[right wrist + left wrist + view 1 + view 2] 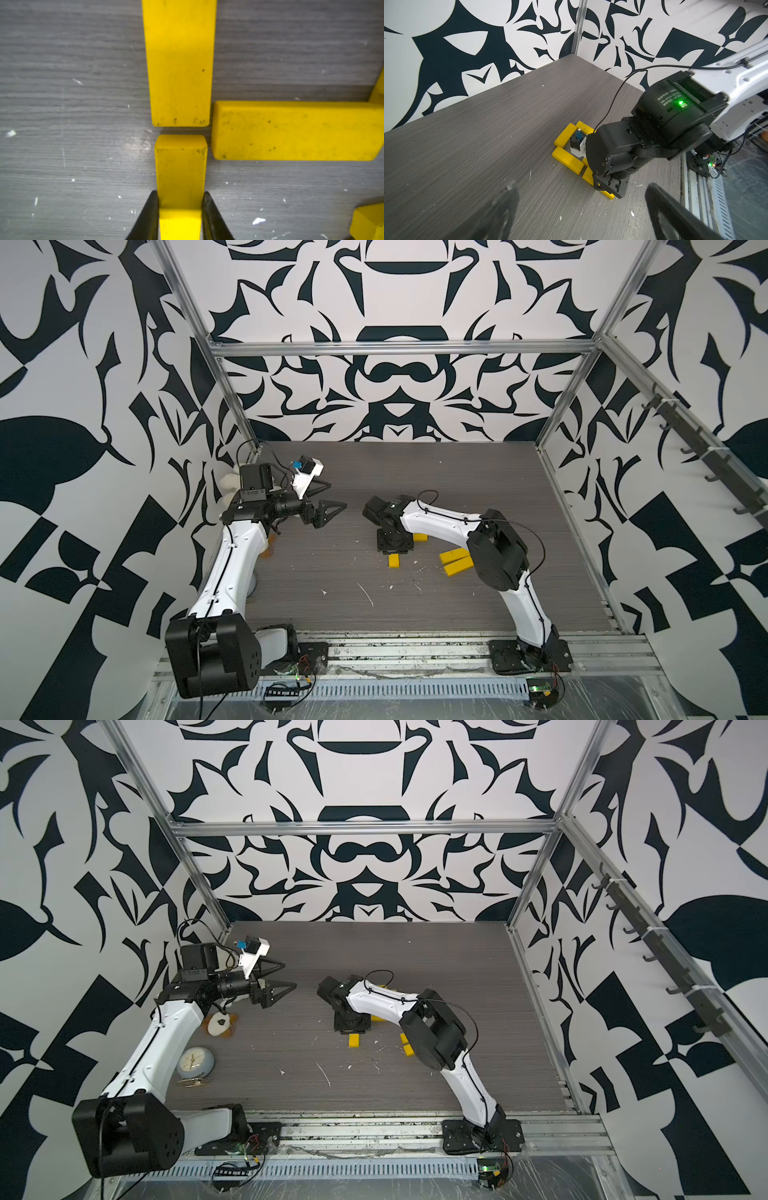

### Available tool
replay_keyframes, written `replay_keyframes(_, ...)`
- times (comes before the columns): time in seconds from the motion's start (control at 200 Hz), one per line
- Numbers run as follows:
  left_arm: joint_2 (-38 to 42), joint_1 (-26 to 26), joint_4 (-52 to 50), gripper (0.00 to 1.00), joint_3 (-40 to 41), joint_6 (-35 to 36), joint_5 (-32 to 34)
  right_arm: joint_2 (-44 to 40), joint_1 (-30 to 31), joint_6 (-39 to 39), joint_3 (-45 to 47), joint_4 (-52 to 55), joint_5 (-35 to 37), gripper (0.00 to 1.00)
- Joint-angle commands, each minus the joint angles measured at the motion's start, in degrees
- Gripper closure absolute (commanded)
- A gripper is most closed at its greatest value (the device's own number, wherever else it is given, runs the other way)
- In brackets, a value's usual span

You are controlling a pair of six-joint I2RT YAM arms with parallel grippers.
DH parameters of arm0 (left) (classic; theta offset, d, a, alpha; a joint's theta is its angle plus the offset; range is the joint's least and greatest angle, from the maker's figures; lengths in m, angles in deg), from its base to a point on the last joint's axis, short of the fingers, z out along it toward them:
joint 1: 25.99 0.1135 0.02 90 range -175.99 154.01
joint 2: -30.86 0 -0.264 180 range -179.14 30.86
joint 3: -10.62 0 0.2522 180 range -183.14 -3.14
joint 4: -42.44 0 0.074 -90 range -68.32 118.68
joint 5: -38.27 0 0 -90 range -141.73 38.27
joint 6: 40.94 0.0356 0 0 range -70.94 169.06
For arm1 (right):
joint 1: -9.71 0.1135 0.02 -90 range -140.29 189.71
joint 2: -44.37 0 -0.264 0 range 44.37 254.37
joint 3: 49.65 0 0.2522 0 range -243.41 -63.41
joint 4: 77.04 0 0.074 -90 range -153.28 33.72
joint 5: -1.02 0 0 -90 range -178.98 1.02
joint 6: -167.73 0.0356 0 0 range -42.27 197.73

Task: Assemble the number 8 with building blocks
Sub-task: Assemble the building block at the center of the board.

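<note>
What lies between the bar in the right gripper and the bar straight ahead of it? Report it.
Only a thin strip of bare tabletop, in the right wrist view. The held bar in the right gripper does not touch the bar ahead.

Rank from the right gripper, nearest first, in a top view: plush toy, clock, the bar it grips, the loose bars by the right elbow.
1. gripped bar: in the right gripper, mid-table.
2. loose bars: just to its right, under the right elbow.
3. plush toy: across the table, beside the left arm.
4. clock: farthest, front left.
</note>
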Motion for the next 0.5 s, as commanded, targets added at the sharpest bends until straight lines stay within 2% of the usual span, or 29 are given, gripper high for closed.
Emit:
replay_keyframes(0.0, 0.44, 0.23, 0.18, 0.0, 0.94, -0.07, -1.34, -1.51, -0.15, 0.3, -0.95, 1.88, 1.71, 0.66)
replay_keyframes(0.065, 0.45, 0.24, 0.19, 0.01, 0.98, -0.01, -1.5, -1.68, -0.14, 0.3, -1.07, 2.11, 1.89, 0.57)
replay_keyframes(0.165, 0.45, 0.26, 0.15, 0.0, 0.93, 0.02, -1.6, -1.94, -0.18, 0.3, -1.21, 2.26, 2.05, 0.49)
replay_keyframes(0.405, 0.54, 0.3, 0.14, 0.01, 0.99, -0.02, -1.66, -3.52, -0.09, 0.01, -1.26, 2.79, 3.7, 0.48)
replay_keyframes(0.495, 0.71, 0.28, 0.14, 0.01, 0.93, 0.04, -1.41, -6.58, 0.5, -3.93, -1.08, 2.66, 4.57, 0.48)
